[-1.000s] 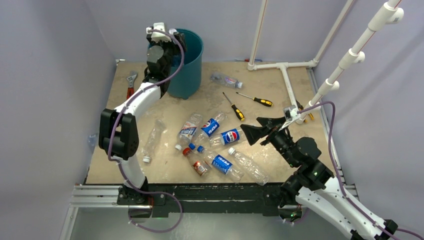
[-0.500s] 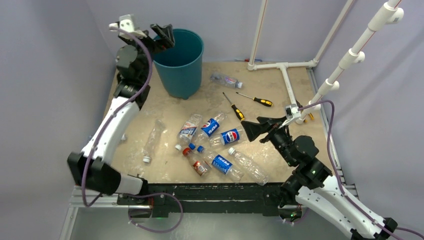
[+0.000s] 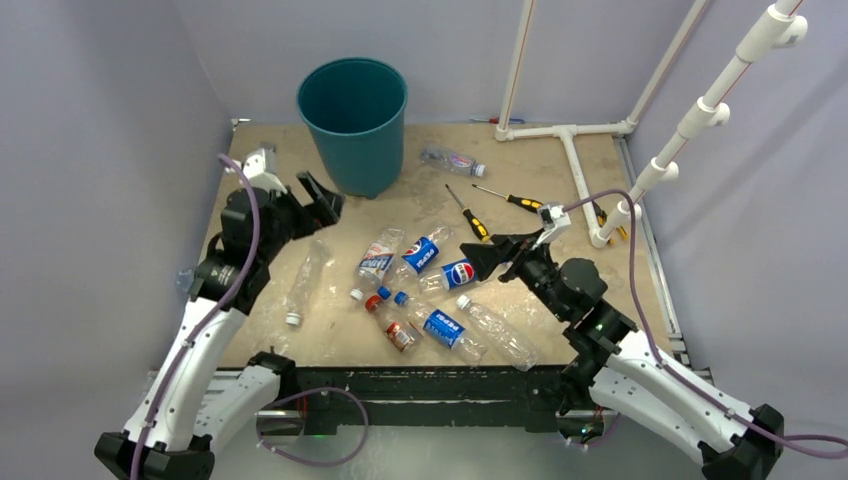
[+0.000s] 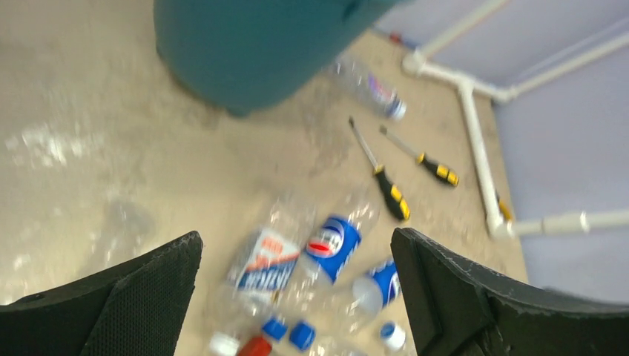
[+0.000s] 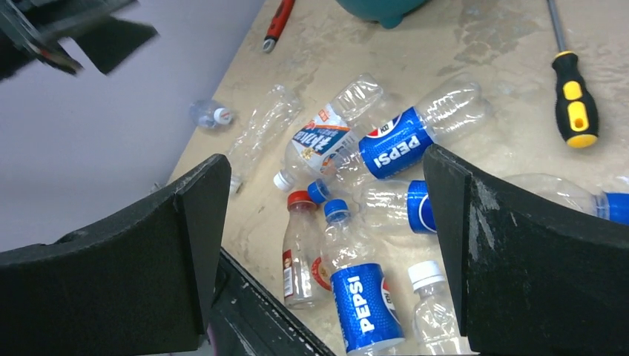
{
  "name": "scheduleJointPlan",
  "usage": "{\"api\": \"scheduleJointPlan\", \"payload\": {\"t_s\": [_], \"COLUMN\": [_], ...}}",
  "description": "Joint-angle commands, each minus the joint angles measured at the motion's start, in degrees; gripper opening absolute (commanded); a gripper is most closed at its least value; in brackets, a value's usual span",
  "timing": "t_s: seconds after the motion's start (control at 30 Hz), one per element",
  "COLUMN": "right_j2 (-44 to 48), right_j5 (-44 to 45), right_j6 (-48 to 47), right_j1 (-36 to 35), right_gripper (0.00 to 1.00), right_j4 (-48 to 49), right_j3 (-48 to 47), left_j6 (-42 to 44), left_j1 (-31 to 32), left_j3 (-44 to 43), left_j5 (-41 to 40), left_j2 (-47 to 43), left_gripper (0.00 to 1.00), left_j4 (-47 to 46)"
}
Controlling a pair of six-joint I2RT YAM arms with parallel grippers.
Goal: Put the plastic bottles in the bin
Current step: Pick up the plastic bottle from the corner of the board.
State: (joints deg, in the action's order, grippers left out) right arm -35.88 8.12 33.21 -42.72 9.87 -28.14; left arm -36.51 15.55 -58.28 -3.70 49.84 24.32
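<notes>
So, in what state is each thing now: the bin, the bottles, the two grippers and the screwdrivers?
bin, upright, top open.
plastic bottles, lying on the table, outside the bin.
left gripper, open, empty.
right gripper, open, empty.
screwdrivers, lying flat on the table.

Lab test cell: plain panel walls (image 3: 100,120), PVC piping (image 3: 571,131).

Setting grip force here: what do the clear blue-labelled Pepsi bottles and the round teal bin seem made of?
Clear blue-labelled Pepsi bottles: apparently thin, glossy plastic; the walls are see-through, catch highlights and look crumpled in places. Round teal bin: probably rigid moulded plastic; smooth, opaque, evenly coloured tapered wall with a dull sheen, though the finish is hard to judge.
</notes>
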Motion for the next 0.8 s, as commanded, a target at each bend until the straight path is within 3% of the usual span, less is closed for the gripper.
{"api": "scheduleJointPlan", "payload": {"t_s": [0.0, 0.23, 0.3, 0.43, 0.53, 0.77], "right_j2": [-2.2, -8.5, -8.6, -9.2, -11.1, -16.0], "right_j5": [-2.6, 3.0, 5.0, 7.7, 9.5, 11.3], "right_j6": [-1.7, -1.5, -1.3, -2.1, -2.9, 0.8], "right_j1": [0.0, 0.0, 0.0, 0.0, 0.1, 1.7], "right_gripper": [0.99, 0.99, 0.99, 0.99, 0.99, 0.99], "right_j4": [5.1, -6.9, -7.6, -7.2, -7.4, -6.1], "right_j3": [0.3, -2.9, -2.7, -2.9, -4.1, -6.6], "left_j6": [-3.0, 0.2, 1.5, 2.1, 1.7, 1.6], "left_j1": [0.1, 1.5, 5.1, 19.8, 27.4, 28.4], "left_j3": [7.5, 9.3, 8.3, 4.6, 2.3, 7.3], "left_j5": [8.8, 8.6, 4.4, -12.5, -19.9, -24.9], "left_j2": [-3.8, -1.4, -0.8, 3.4, 7.1, 0.6], "left_gripper": [0.99, 0.99, 0.99, 0.99, 0.99, 0.99], "left_j4": [3.7, 3.5, 3.2, 4.4, 4.9, -0.5]}}
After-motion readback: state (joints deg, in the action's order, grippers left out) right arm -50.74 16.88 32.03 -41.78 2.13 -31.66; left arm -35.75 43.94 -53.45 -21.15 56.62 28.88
